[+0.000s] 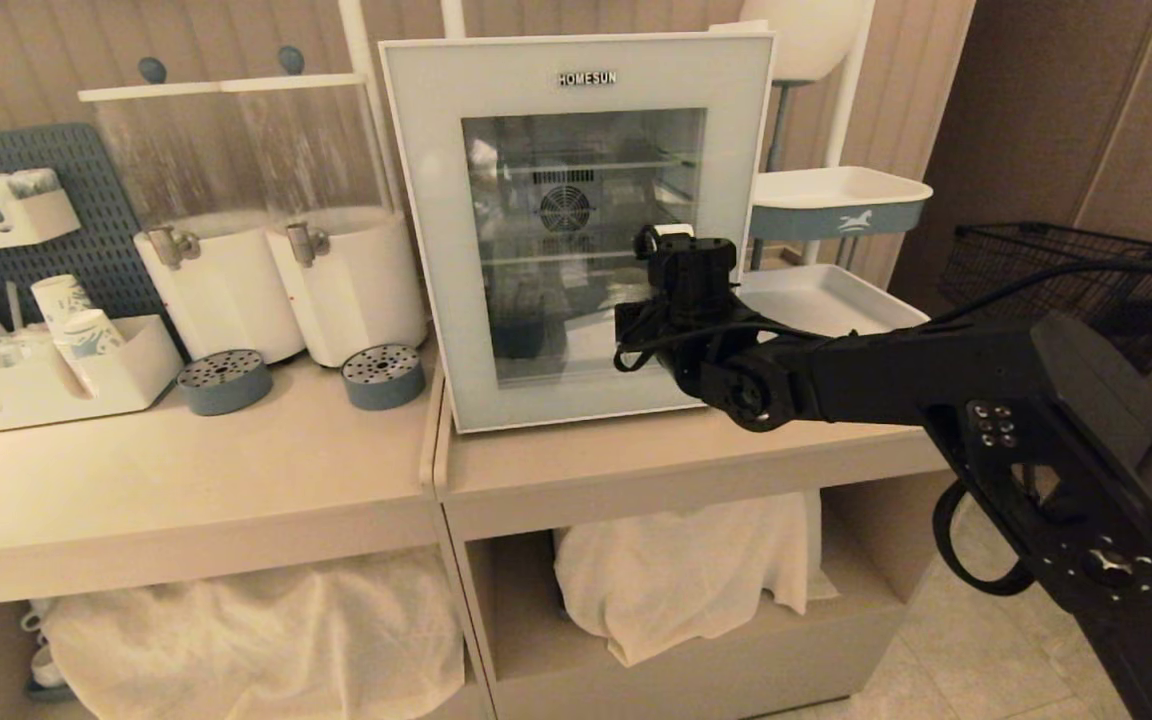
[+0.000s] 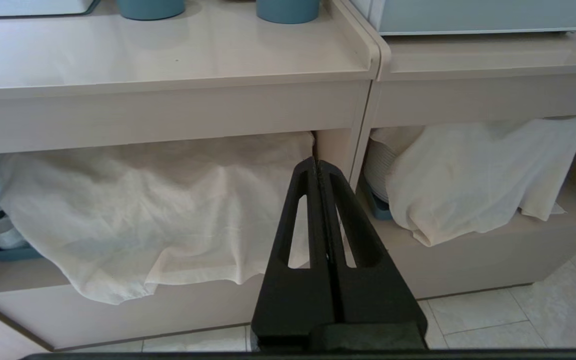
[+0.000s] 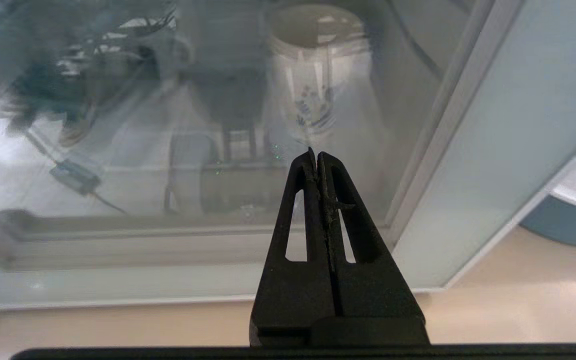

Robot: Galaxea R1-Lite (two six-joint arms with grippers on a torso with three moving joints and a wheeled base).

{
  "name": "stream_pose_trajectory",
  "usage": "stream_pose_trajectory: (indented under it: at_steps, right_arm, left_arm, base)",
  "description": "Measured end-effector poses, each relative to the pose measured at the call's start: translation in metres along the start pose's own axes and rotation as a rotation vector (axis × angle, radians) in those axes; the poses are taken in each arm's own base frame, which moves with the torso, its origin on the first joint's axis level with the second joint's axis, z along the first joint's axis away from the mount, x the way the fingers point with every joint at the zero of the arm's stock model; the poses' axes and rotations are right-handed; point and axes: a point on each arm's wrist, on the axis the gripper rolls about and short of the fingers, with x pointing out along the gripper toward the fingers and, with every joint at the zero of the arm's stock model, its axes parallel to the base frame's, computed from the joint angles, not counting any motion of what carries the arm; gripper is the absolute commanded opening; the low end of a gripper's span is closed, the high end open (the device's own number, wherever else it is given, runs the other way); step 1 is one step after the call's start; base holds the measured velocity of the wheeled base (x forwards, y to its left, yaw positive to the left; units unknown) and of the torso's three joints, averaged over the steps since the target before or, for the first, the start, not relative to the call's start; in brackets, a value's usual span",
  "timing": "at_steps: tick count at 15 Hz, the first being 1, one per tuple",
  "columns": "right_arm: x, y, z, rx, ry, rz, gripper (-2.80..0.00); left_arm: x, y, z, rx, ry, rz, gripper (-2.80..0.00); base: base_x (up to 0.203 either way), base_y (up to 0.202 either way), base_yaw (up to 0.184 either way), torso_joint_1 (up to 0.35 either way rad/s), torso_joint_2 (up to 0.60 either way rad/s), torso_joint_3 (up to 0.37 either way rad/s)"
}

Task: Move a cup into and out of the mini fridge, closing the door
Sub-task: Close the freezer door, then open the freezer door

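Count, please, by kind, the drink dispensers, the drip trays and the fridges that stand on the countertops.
White drink dispensers with clear tanks: 2
Round blue-grey perforated drip trays: 2
White boxy mini fridge with glass door: 1
Total: 5

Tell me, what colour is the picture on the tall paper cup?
Blue, on the white paper cup; the right wrist view shows it best.

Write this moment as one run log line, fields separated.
door: closed | cup: inside fridge | right gripper: shut, at glass | left gripper: shut, parked low

Glossy glass door, matt black plastic claw, white paper cup
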Motion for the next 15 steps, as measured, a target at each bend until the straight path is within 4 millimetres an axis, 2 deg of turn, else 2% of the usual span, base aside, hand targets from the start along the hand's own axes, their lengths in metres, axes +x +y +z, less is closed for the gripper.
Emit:
stream_pose_trajectory:
  at_steps: [1, 3, 5, 7, 9, 10, 11, 12, 13, 15]
  right_arm:
    - [-0.006, -0.003, 0.003, 0.005, 0.008, 0.000, -2.80]
    - [-0.031, -0.015, 0.021, 0.024, 0.010, 0.005, -2.80]
    - [-0.073, -0.032, 0.051, 0.037, 0.002, 0.026, -2.80]
    - [-0.141, -0.061, 0.096, 0.065, -0.043, 0.047, -2.80]
    - [-0.236, -0.108, 0.133, 0.099, -0.100, 0.047, -2.80]
    - [-0.278, -0.131, 0.141, 0.114, -0.124, 0.028, -2.80]
    - [-0.324, -0.156, 0.143, 0.129, -0.143, -0.012, -2.80]
    - [-0.370, -0.183, 0.136, 0.141, -0.154, -0.083, -2.80]
    - [-0.405, -0.206, 0.123, 0.151, -0.159, -0.168, -2.80]
    - [-0.471, -0.240, 0.081, 0.159, -0.154, -0.388, -2.80]
  left_arm:
    - [0.000, 0.000, 0.000, 0.000, 0.000, 0.000, -2.80]
    - [0.000, 0.000, 0.000, 0.000, 0.000, 0.000, -2.80]
    - [0.000, 0.000, 0.000, 0.000, 0.001, 0.000, -2.80]
    - [0.000, 0.000, 0.000, 0.001, 0.001, 0.000, -2.80]
    - [0.000, 0.000, 0.000, 0.001, 0.001, 0.000, -2.80]
    - [0.000, 0.000, 0.000, 0.000, 0.000, 0.000, -2.80]
    - [0.000, 0.000, 0.000, 0.000, 0.001, 0.000, -2.80]
    - [0.000, 0.000, 0.000, 0.000, 0.001, 0.000, -2.80]
    - [0.000, 0.000, 0.000, 0.000, 0.000, 0.000, -2.80]
    - [0.000, 0.000, 0.000, 0.000, 0.000, 0.000, -2.80]
  base:
    - [0.000, 0.000, 0.000, 0.000, 0.00, 0.000]
    - [0.000, 0.000, 0.000, 0.000, 0.00, 0.000]
    - [0.000, 0.000, 0.000, 0.000, 0.00, 0.000]
    - [0.000, 0.000, 0.000, 0.000, 0.00, 0.000]
    - [0.000, 0.000, 0.000, 0.000, 0.00, 0.000]
    - [0.000, 0.000, 0.000, 0.000, 0.00, 0.000]
    - [0.000, 0.000, 0.000, 0.000, 0.00, 0.000]
    - [0.000, 0.000, 0.000, 0.000, 0.00, 0.000]
    - [0.000, 0.000, 0.000, 0.000, 0.00, 0.000]
    - [0.000, 0.000, 0.000, 0.000, 0.00, 0.000]
